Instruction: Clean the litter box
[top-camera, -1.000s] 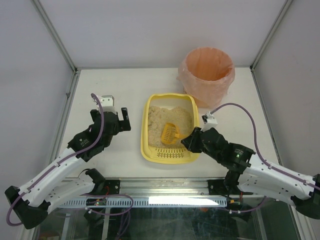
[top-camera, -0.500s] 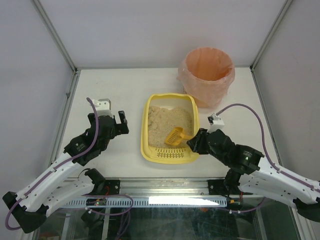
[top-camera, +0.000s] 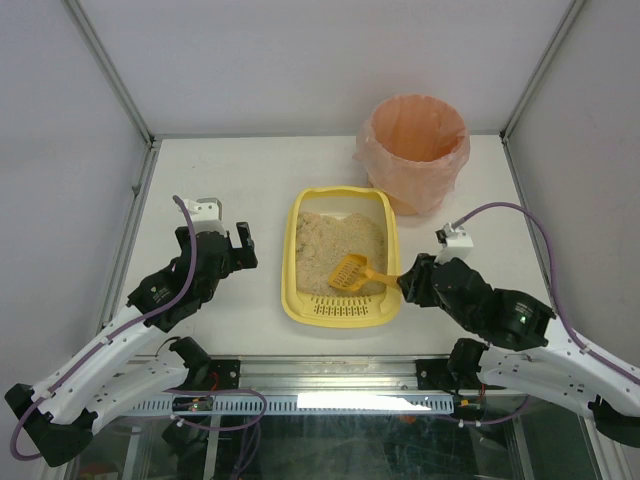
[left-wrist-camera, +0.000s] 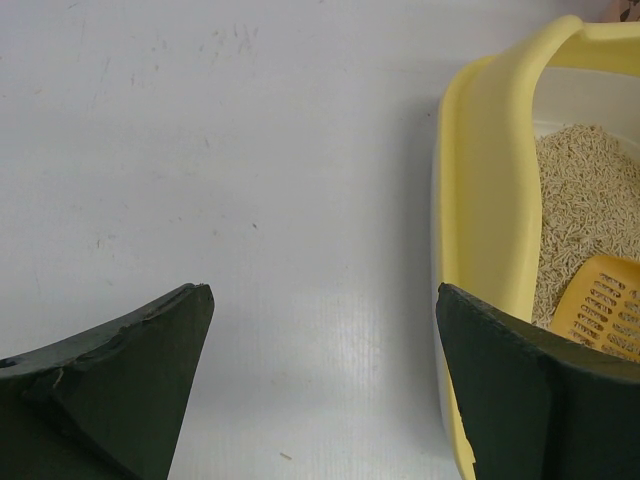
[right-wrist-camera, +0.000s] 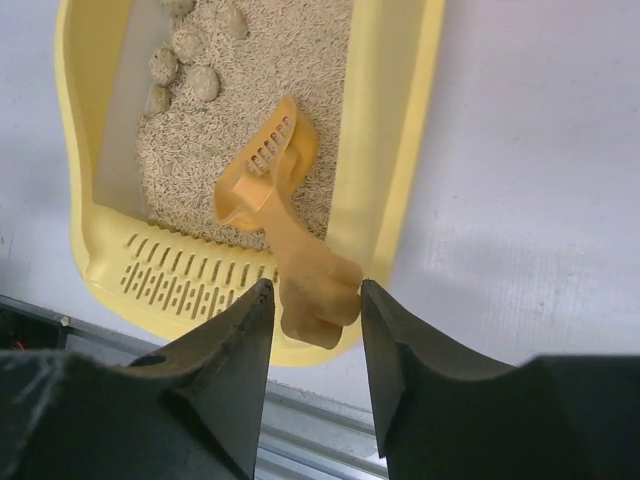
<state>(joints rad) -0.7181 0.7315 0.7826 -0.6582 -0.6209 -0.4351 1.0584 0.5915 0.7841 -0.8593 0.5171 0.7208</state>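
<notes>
open table (top-camera: 230, 180) left of litter box (top-camera: 288, 270); bin (top-camera: 372, 150) blocks far right corner; scoop (top-camera: 348, 270) juts over right rim

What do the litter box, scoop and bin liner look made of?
Litter box: moulded plastic, pale yellow, smooth with a soft sheen along the rounded rim.
Scoop: also plastic, orange and slightly translucent, with moulded slots.
Bin liner: probably thin pink-orange plastic film; it wrinkles and lets light through.
Litter: small beige pellets, matte; material unclear.

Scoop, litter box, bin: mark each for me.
scoop (right-wrist-camera: 270, 205): right wrist view, neck below the slotted head.
litter box (top-camera: 288, 262): top external view, left rim.
bin (top-camera: 408, 190): top external view, near wall of bag.
</notes>
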